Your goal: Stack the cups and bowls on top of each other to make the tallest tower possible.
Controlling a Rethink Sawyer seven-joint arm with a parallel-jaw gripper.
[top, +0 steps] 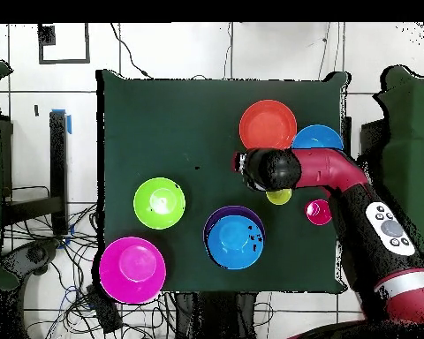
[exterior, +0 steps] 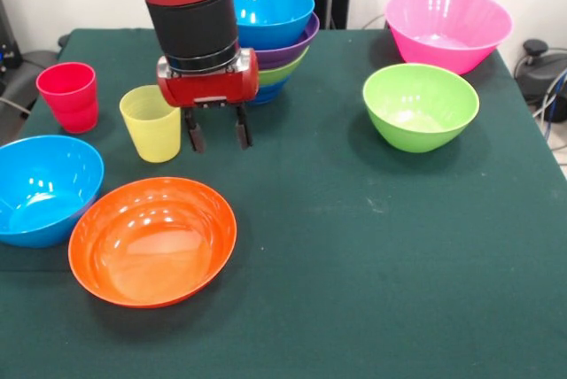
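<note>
My gripper [exterior: 217,138] hangs open and empty just above the table, right of the yellow cup [exterior: 152,122] and in front of the tower [exterior: 270,38]. The tower has a light blue bowl on top, then purple and lime green, with dark blue lowest. The red cup [exterior: 69,96] stands at the far left. An orange bowl [exterior: 152,239] and a light blue bowl [exterior: 40,189] lie in front of the cups. From overhead the arm covers part of the yellow cup [top: 280,196], next to the red cup [top: 318,212], with the tower [top: 235,237] to their left.
A lime green bowl [exterior: 420,104] and a big pink bowl [exterior: 447,27] stand upright on the right of the green table [exterior: 372,264]. Overhead, the lime green bowl [top: 159,203] and pink bowl [top: 132,269] lie left of the tower, the pink one at the table's corner.
</note>
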